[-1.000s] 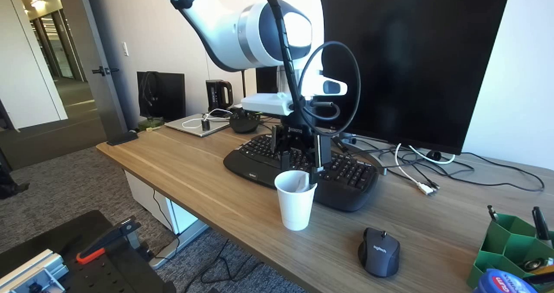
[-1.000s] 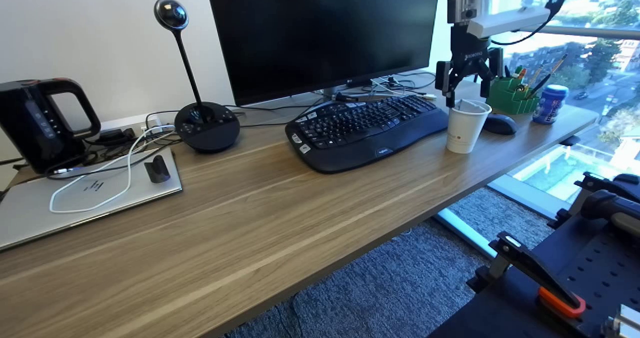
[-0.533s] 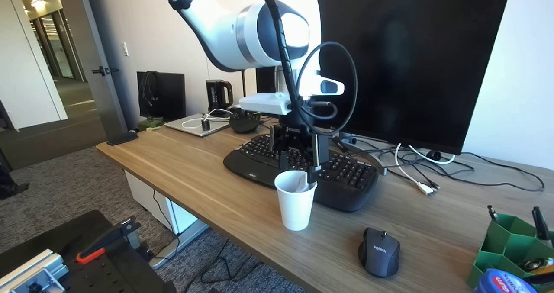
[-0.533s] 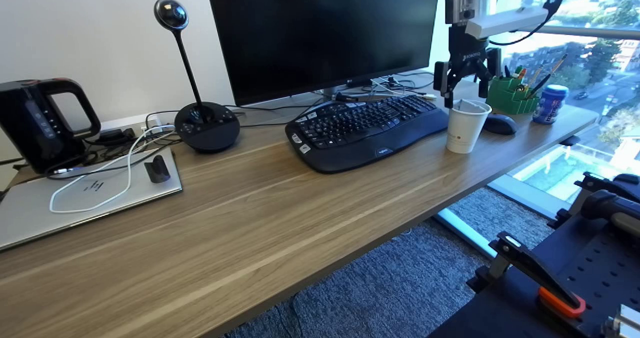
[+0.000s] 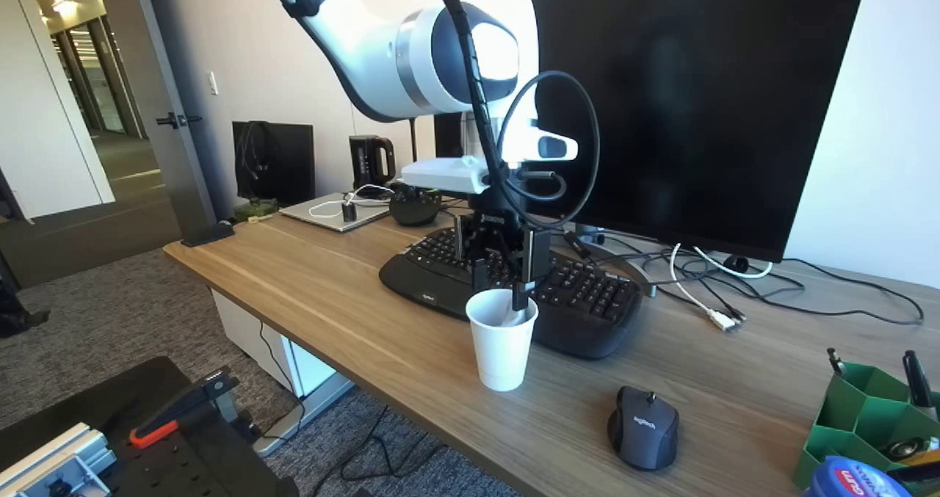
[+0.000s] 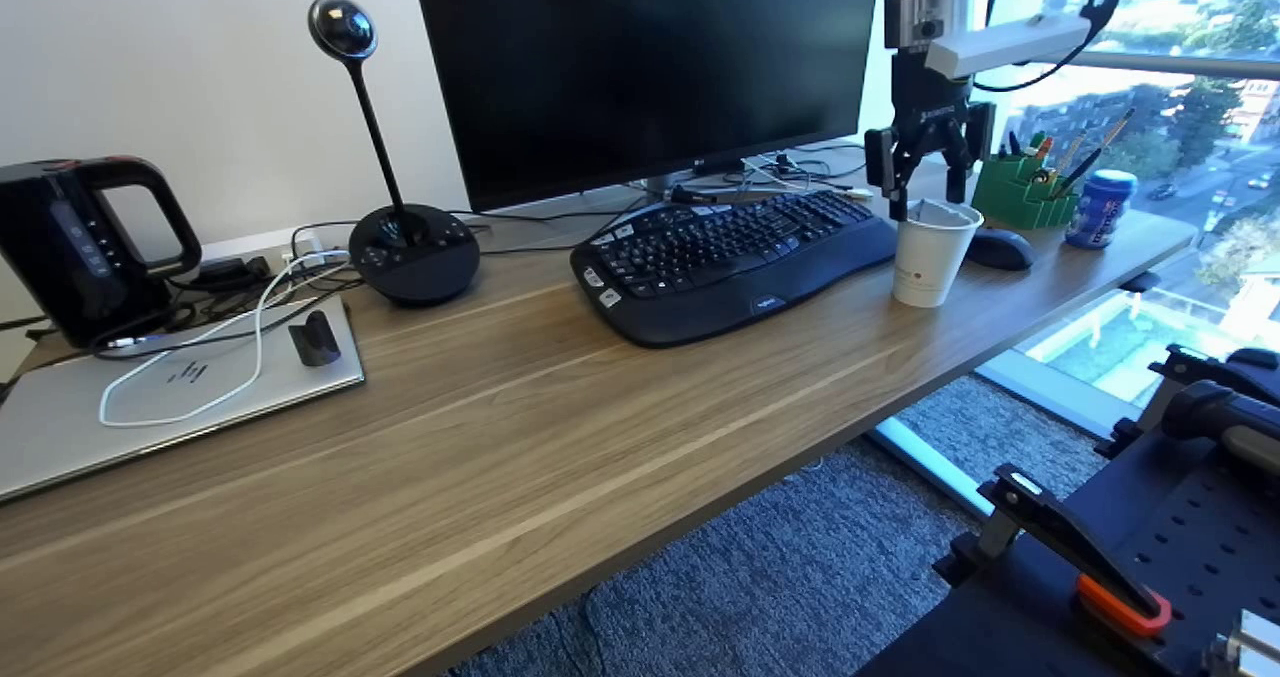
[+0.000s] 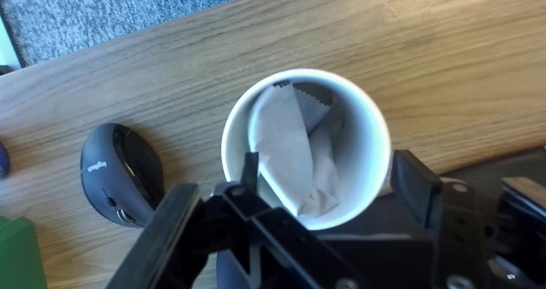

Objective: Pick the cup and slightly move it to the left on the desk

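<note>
The white cup stands upright on the wood-grain desk, in front of the keyboard's end. Crumpled paper sits inside it. Just above the rim, toward its keyboard side, my gripper points down and is open. In the wrist view, one finger overlaps the cup's mouth on the mouse side; whether its tip is inside or only above the rim, I cannot tell. Past the opposite rim is the other finger, outside the cup. Nothing is gripped between them.
Behind the cup lies a black keyboard, with a monitor beyond. A mouse rests to one side, near a green pen holder and a blue container. The desk's front edge runs close to the cup.
My gripper has shifted slightly left in both exterior views, and its fingers have drawn a little closer together. The cup has stayed where it was.
</note>
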You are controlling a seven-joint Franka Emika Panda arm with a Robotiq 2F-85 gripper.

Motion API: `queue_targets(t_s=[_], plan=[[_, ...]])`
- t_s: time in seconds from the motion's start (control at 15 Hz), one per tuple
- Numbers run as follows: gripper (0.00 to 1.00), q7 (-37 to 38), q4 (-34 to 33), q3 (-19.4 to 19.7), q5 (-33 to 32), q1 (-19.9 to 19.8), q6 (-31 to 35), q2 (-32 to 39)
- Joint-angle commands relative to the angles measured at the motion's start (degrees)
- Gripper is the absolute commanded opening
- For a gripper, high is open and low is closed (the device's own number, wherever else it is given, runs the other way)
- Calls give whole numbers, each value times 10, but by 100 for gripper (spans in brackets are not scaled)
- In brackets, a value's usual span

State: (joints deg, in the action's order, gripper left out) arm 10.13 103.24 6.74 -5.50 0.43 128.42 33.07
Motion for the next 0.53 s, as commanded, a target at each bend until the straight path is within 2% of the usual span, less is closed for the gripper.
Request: queue_targets(t_s=[0.0,0.07,0.13,0.27,0.33,0.47], plan=[[72,9,2,3,-15,4,6,-2],[66,9,1,2,-15,4,6,-2],[68,9,2,2,-15,4,6,-2],[64,8,2,2,-15,4,6,-2],[40,8,2,2,-14,4,6,-2],[38,8,2,2,-14,4,5,-2]])
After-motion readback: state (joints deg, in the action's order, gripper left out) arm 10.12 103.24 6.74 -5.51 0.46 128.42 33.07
